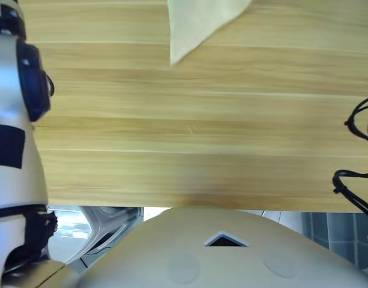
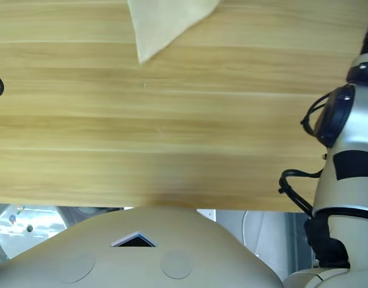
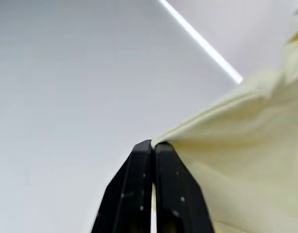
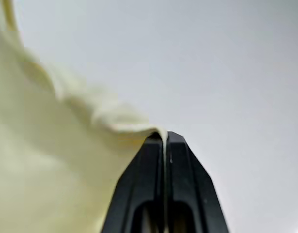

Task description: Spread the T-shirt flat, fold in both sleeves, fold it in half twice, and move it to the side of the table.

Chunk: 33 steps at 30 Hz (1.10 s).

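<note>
The right gripper (image 4: 164,138) is closed, its two black fingers (image 4: 148,179) pressed tip to tip with a thin edge of the pale yellow T-shirt (image 4: 51,160) pinched between them (a sliver of cloth shows along the line where the fingers meet). From the pinch point the fabric runs off to one side of the gripper in soft, rumpled folds, its free edge wavy and loose, and it fills the space beside one finger. Behind gripper and cloth lies a plain, pale grey background (image 4: 226,63), featureless, its nature not determinable.
</note>
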Motion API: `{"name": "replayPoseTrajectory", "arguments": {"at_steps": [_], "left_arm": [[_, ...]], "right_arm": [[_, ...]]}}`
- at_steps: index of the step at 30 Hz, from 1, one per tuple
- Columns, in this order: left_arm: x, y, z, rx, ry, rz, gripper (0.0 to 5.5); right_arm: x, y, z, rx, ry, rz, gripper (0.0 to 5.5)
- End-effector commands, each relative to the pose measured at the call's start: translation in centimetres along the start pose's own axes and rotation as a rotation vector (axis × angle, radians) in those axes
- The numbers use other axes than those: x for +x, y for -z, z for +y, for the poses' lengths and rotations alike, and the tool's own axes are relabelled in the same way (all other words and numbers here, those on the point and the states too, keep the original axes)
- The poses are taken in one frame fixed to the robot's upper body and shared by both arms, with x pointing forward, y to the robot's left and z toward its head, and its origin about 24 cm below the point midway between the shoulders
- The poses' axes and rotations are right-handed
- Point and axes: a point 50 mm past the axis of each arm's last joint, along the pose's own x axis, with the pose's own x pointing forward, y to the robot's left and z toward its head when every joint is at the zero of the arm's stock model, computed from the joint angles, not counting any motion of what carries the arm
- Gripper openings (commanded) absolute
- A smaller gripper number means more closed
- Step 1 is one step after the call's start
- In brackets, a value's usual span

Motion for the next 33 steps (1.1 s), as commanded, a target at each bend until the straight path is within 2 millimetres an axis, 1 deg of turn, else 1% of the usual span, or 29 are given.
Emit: {"name": "replayPoseTrajectory", "arguments": {"at_steps": [1, 2, 3, 4, 6, 7, 9, 12, 14, 17, 20, 22, 23, 25, 26, 28, 30, 33], "left_arm": [[-14.8, 3.8, -13.3, -0.142, 0.855, -0.075, 0.0], [-17.9, 3.2, -15.4, -0.193, 0.983, -0.072, 0.0], [-20.2, 2.4, -16.7, -0.219, 1.09, -0.078, 0.0], [-21.6, 1.9, -17.4, -0.249, 1.161, -0.076, 0.0], [-23.3, 1.4, -18.2, -0.313, 1.25, -0.057, 0.0], [-24.0, 1.2, -18.5, -0.33, 1.28, -0.047, 0.0], [-24.7, 1.0, -18.8, -0.354, 1.315, -0.033, 0.0], [-24.7, 0.8, -18.9, -0.368, 1.33, -0.026, 0.0], [-24.9, 0.8, -18.9, -0.373, 1.346, -0.009, 0.0], [-25.6, 1.7, -19.4, -0.367, 1.381, 0.056, 0.0], [-27.4, 2.7, -21.0, -0.347, 1.462, 0.14, 0.0], [-28.8, 2.8, -22.2, -0.352, 1.532, 0.169, 0.0], [-29.6, 2.6, -22.8, -0.366, 1.579, 0.175, 0.0], [-30.8, 2.0, -23.4, -0.401, 1.657, 0.17, 0.0], [-31.2, 1.6, -23.4, -0.419, 1.685, 0.163, 0.28], [-31.5, 1.0, -23.2, -0.456, 1.708, 0.147, 0.55], [-31.0, 0.4, -22.7, -0.504, 1.674, 0.121, 0.82], [-29.8, 0.5, -22.0, -0.498, 1.586, 0.109, 1.37]], "right_arm": [[-15.9, 4.0, 8.9, -0.1, -0.776, 0.106, 0.02], [-17.7, 3.3, 10.2, -0.03, -0.886, 0.078, 0.02], [-19.1, 2.2, 11.5, 0.024, -1.0, 0.037, 0.02], [-19.9, 1.2, 12.4, 0.063, -1.075, -0.003, 0.02], [-21.2, -1.2, 14.5, 0.132, -1.199, -0.095, 0.02], [-21.2, -2.1, 15.0, 0.15, -1.224, -0.128, 0.02], [-21.0, -3.0, 15.5, 0.177, -1.245, -0.159, 0.02], [-21.1, -3.3, 16.1, 0.198, -1.272, -0.15, 0.02], [-21.7, -3.1, 16.8, 0.2, -1.313, -0.117, 0.02], [-23.2, -2.6, 18.6, 0.19, -1.397, -0.056, 0.02], [-25.7, -1.7, 21.1, 0.129, -1.523, 0.029, 0.02], [-27.5, -1.5, 22.3, 0.129, -1.594, 0.057, 0.02], [-28.3, -1.6, 22.5, 0.142, -1.625, 0.064, 0.02], [-29.5, -1.8, 22.5, 0.185, -1.678, 0.067, 0.02], [-30.0, -2.1, 22.4, 0.213, -1.701, 0.063, 0.0], [-30.5, -2.6, 22.1, 0.255, -1.733, 0.052, 0.0], [-30.0, -3.1, 21.0, 0.315, -1.703, 0.039, 0.0], [-28.3, -3.0, 19.3, 0.346, -1.592, 0.034, 0.0]]}}
